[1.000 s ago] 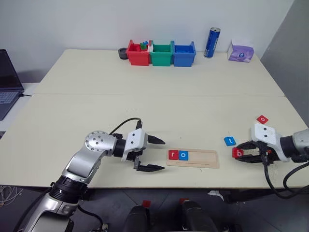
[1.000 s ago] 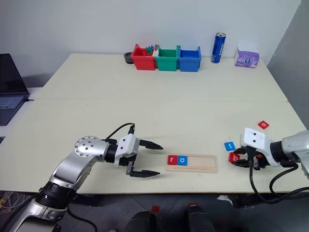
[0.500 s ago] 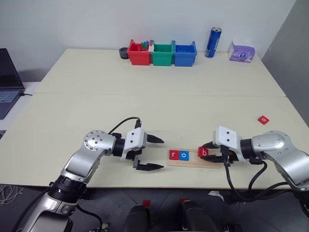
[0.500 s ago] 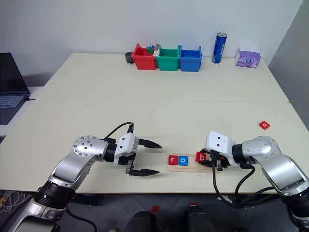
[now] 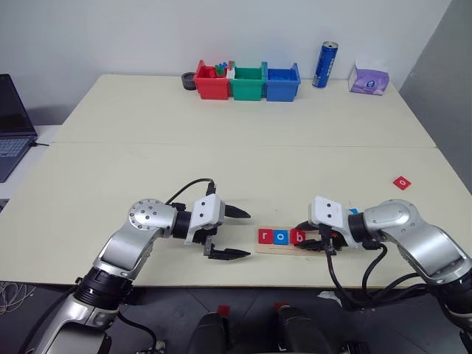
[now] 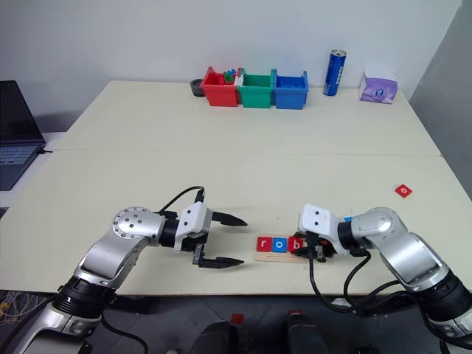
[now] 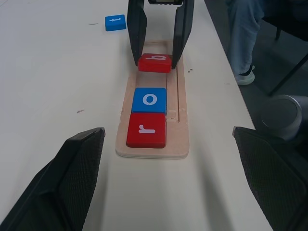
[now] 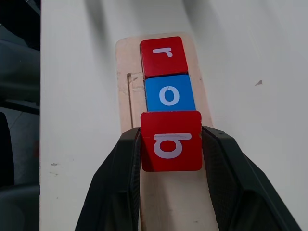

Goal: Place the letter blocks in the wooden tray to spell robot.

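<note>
The left gripper hovers low over the table, fingers spread wide and pointing toward the right arm. The right gripper, angled downward, pinches the red b block between its fingers.

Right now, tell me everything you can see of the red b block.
The red b block is a small flat square tile with rounded corners and a white lowercase b on its top face; it looks like painted wood or plastic. The right gripper holds it, one black jaw against each of two opposite edges. It sits over the wooden tray, in line with the blue o block and just past it, third after the red r block. Whether it already rests in the slot cannot be told.
</note>
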Robot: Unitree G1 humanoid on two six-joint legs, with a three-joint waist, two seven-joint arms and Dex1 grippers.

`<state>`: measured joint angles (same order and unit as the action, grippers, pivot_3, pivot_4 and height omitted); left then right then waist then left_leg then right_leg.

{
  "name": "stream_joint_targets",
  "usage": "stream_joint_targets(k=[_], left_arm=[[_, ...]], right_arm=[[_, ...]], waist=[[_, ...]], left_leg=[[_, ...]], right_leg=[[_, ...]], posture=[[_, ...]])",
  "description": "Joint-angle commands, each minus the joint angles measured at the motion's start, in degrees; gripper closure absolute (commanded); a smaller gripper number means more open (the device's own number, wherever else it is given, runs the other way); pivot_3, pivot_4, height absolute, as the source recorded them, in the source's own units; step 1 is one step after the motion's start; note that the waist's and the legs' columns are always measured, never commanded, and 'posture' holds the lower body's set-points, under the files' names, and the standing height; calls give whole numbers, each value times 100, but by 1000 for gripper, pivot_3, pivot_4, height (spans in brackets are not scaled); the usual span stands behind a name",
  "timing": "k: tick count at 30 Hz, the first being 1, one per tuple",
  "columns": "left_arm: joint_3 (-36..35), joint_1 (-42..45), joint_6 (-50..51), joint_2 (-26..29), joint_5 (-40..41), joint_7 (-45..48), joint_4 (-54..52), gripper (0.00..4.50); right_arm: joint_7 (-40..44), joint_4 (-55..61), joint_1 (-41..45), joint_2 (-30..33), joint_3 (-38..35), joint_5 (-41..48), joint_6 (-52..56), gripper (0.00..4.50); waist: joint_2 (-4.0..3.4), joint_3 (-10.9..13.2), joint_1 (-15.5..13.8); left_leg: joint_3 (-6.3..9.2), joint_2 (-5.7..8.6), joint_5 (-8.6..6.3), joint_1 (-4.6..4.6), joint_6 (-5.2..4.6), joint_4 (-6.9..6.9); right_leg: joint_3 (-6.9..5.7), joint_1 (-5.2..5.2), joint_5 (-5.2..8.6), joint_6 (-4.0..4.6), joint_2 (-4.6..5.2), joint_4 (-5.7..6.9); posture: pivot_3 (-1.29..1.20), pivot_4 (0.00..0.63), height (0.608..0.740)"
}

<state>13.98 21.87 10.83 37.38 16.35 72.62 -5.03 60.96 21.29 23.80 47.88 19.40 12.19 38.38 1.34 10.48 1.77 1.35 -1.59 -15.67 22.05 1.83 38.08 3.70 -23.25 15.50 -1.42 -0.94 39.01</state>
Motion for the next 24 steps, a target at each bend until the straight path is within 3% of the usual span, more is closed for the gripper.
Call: stream_joint_targets(k=[1,17,24], left_arm=[[-76,92,-2,3,40,-32,-235,0],[-76,102,0,-1,45,-35,-242,0],[-86,49,-44,11,34,-37,-225,0]], right_arm=[[14,-4,150,-45,12,-70,-59,3042],[248,-177,271,23,184,-295,-148,3042],[332,-93,367,22,49,-260,-54,580]], waist=[[0,0,0],[0,0,0],[0,0,1]], left_leg=[[0,0,0,0,0,0],[1,0,0,0,0,0],[1,0,0,0,0,0]], right_leg=[[0,0,0,0,0,0],[0,0,0,0,0,0],[0,0,-1,1,0,0]], posture=[[0,150,740],[0,150,740],[0,150,740]])
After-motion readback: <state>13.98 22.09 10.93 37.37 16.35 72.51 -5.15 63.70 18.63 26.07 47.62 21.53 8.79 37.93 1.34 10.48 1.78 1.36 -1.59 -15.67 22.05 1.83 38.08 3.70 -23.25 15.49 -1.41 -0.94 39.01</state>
